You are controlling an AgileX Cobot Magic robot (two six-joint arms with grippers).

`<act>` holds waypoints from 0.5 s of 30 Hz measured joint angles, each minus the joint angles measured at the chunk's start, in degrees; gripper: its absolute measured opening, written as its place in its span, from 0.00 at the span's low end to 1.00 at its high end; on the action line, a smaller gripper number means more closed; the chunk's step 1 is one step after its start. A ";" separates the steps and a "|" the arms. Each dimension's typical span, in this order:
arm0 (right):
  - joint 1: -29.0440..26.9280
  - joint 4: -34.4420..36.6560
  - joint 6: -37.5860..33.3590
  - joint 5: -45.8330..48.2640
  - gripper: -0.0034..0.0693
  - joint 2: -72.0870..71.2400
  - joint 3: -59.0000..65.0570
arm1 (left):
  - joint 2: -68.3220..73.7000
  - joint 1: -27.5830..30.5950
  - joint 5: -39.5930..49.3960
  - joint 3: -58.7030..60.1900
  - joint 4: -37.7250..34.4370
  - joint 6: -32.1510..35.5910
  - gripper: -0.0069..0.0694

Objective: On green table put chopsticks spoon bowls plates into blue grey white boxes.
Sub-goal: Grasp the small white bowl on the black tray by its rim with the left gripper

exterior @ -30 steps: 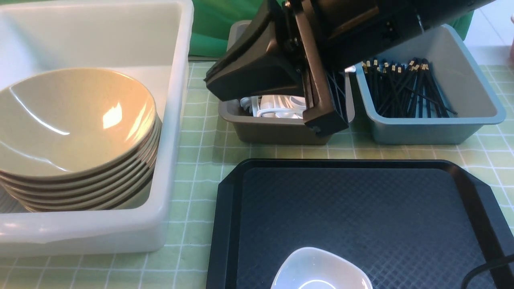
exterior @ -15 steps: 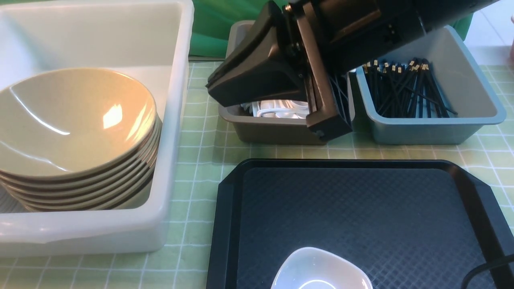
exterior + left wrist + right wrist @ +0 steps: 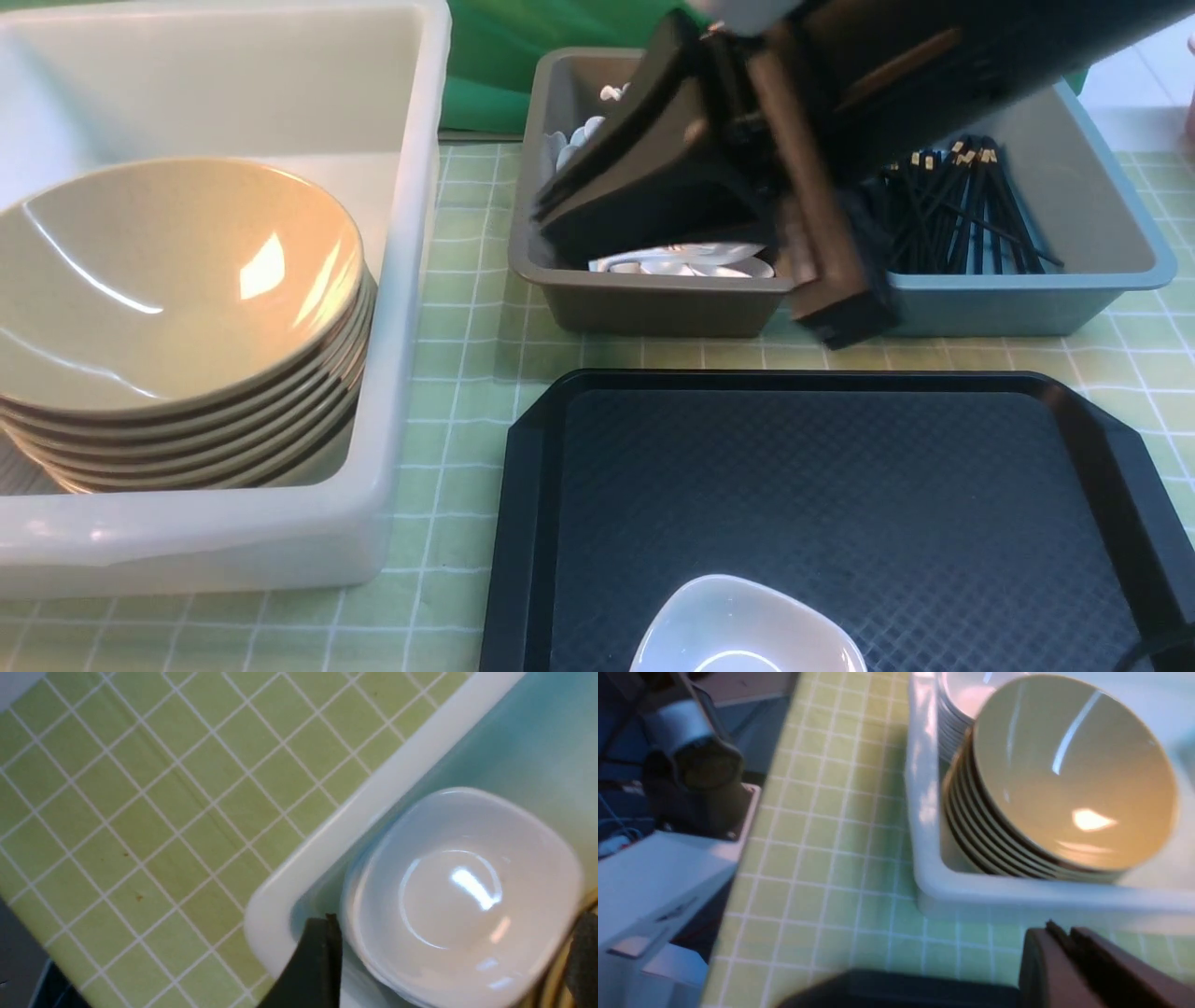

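Observation:
In the left wrist view my left gripper (image 3: 457,919) hangs open above a corner of the white box (image 3: 327,826), its fingers (image 3: 317,961) wide on either side of a small white bowl (image 3: 460,891). A stack of tan bowls (image 3: 177,280) fills the white box (image 3: 401,280). My right gripper (image 3: 840,322) hangs shut and empty over the front rims of the grey box (image 3: 644,303) of white spoons (image 3: 681,261) and the blue box (image 3: 1008,299) of black chopsticks (image 3: 943,215). Another small white bowl (image 3: 747,630) sits on the black tray (image 3: 840,485).
The green checked cloth (image 3: 476,345) covers the table between the boxes and the tray. In the right wrist view the white box (image 3: 1017,891) holds the tan bowls (image 3: 1069,774) with white dishes (image 3: 957,714) behind them. The table's edge and an arm mount (image 3: 691,765) lie beyond.
My right gripper has moved slightly right and toward the tray, still over the grey and blue boxes. More spoons show. The cable at the tray's corner has moved a little.

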 joint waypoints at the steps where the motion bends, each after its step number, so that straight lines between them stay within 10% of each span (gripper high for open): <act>1: 0.00 -1.63 1.23 0.05 0.13 -1.00 0.00 | -1.17 -1.14 0.20 0.00 -2.05 1.08 0.92; 7: 0.00 -11.92 8.78 0.63 0.15 -6.52 0.00 | -5.70 -22.48 -0.99 1.93 -23.44 18.45 0.90; 15: 0.00 -21.45 19.15 1.92 0.18 -14.56 7.81 | 4.83 -52.98 -3.50 8.80 -31.60 27.75 0.79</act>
